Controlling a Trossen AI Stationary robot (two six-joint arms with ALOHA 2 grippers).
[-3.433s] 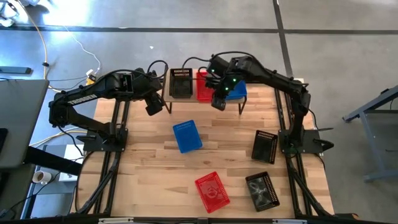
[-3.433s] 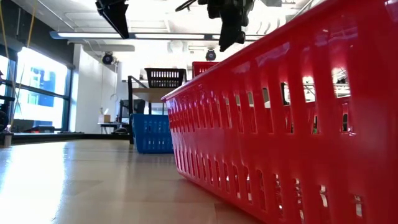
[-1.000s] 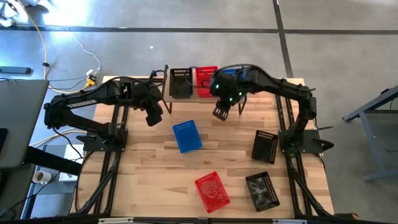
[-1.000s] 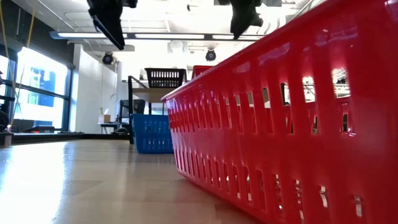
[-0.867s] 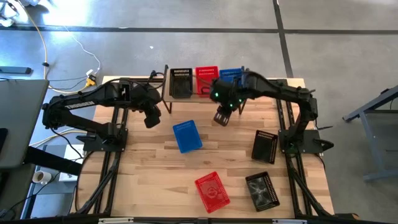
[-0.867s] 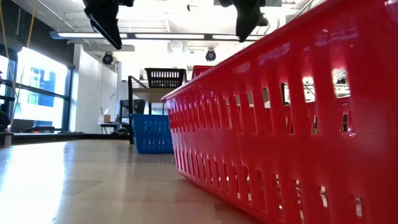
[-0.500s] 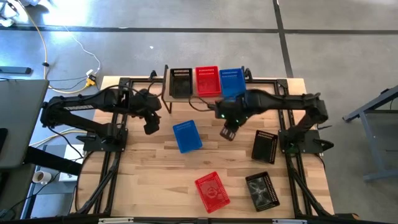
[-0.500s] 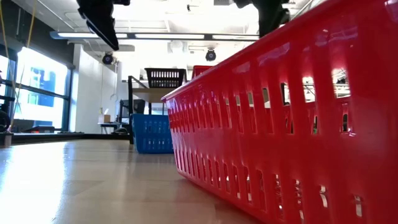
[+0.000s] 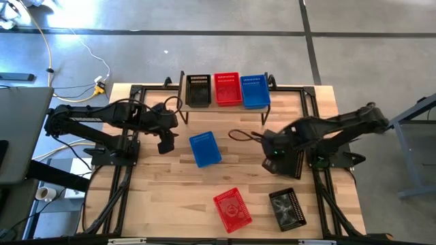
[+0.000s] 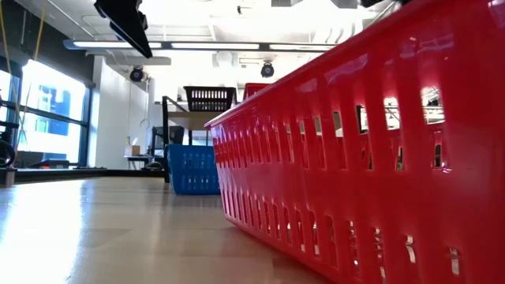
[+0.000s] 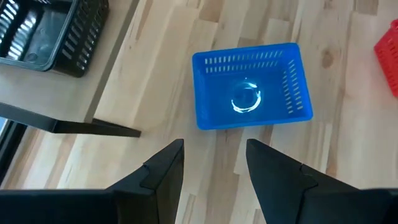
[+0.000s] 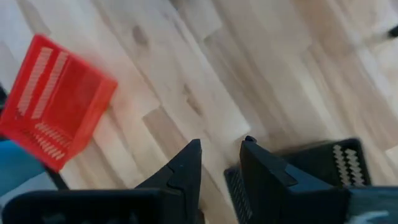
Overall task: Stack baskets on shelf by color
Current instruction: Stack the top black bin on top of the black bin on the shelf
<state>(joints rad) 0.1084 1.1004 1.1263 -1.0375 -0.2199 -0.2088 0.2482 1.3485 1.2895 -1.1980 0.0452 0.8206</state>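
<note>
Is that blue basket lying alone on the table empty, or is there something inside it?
Empty. The left wrist view looks straight into the blue basket and shows only its bare blue floor with a glare spot.

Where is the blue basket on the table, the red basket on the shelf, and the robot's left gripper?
Blue basket on the table (image 9: 205, 149), high view, on its floor.
Red basket on the shelf (image 9: 227, 89), high view, on its floor.
Left gripper (image 11: 212, 167), left wrist view, midway between its fingertips.

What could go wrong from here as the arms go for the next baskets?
The right gripper hangs open beside the black basket; its fingers could nudge it rather than straddle its wall. The left gripper, open near the blue basket, might likewise push that loose basket away across the table.
</note>
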